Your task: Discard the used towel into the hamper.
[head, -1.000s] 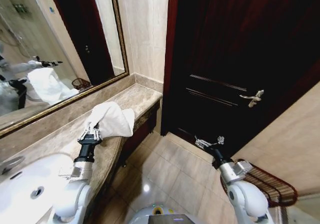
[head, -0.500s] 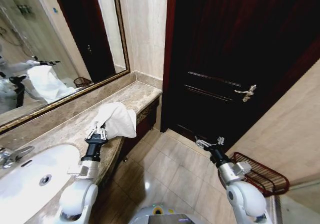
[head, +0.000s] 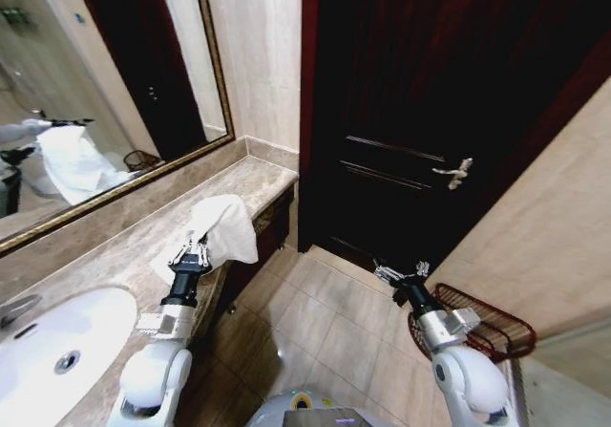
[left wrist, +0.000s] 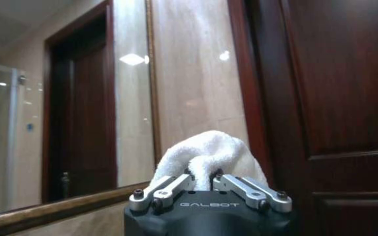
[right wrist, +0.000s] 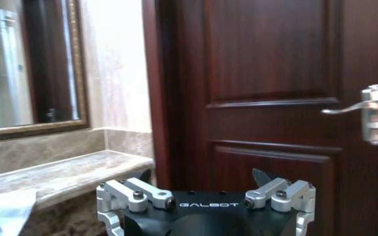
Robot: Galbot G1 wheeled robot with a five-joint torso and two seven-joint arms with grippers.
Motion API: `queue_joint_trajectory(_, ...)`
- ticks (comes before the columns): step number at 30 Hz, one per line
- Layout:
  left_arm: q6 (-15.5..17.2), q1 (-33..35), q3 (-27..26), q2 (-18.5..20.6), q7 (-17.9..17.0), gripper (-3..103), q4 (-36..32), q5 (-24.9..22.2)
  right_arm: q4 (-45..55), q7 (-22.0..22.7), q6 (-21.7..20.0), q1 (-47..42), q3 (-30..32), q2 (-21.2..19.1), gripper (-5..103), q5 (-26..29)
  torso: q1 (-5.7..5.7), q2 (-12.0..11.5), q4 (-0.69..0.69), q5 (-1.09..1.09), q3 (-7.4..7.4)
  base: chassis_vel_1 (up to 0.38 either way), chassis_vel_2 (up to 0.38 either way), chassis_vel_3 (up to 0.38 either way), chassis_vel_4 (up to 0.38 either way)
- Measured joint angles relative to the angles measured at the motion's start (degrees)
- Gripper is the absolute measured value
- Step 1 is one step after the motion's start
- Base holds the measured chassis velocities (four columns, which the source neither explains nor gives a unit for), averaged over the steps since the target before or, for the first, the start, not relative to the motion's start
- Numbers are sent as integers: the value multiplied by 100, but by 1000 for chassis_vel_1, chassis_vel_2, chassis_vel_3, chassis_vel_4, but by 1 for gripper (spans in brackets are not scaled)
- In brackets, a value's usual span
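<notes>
My left gripper is clamped on the white towel at ten o'clock over the counter; my right gripper hangs spread, holding nothing. The hamper sits at three o'clock.

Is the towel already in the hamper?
No, the towel is held up over the counter edge by the left gripper, while the hamper sits on the floor by the right arm.

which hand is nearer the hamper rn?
Right. The right hand hangs empty over the floor tiles just beside the hamper. The left hand, shut on the towel, is across the floor by the counter.
</notes>
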Motion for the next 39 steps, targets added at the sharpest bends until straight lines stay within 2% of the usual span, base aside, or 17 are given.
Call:
queue_joint_trajectory(8,1,-19,30,26,68,6,58,-78,-218,264,-20,66,159,20,100,-94,0,0,0,1,0,-96,-94,-93,-97)
queue_joint_trajectory(12,3,-69,35,115,214,6,196,-432,-538,336,75,127,512,-36,100,-86,1,0,0,1,0,-116,-128,-120,-119)
queue_joint_trajectory(18,-27,-165,74,146,372,6,321,-533,-568,377,138,58,631,-35,100,-30,0,0,-1,1,0,-139,-125,-120,-131)
queue_joint_trajectory(26,-61,-262,126,168,626,6,379,-531,-486,636,148,-57,739,241,100,-19,1,0,0,0,0,-118,-124,-121,-121)
queue_joint_trajectory(29,-134,-266,109,187,687,6,432,-534,-478,720,164,-99,777,321,100,-47,0,0,-1,1,0,-132,-125,-131,-123)
queue_joint_trajectory(31,-276,-290,96,195,726,6,532,-556,-468,797,177,-114,794,364,100,-110,0,0,-1,1,0,-137,-140,-141,-118)
queue_joint_trajectory(32,-451,-314,59,181,806,6,681,-579,-467,871,229,-114,799,418,100,-261,1,0,0,0,0,-133,-126,-129,-128)
queue_joint_trajectory(39,-568,-316,63,127,929,6,873,-620,-461,1027,330,-151,770,491,100,-390,0,0,-1,0,0,-129,-123,-119,-136)
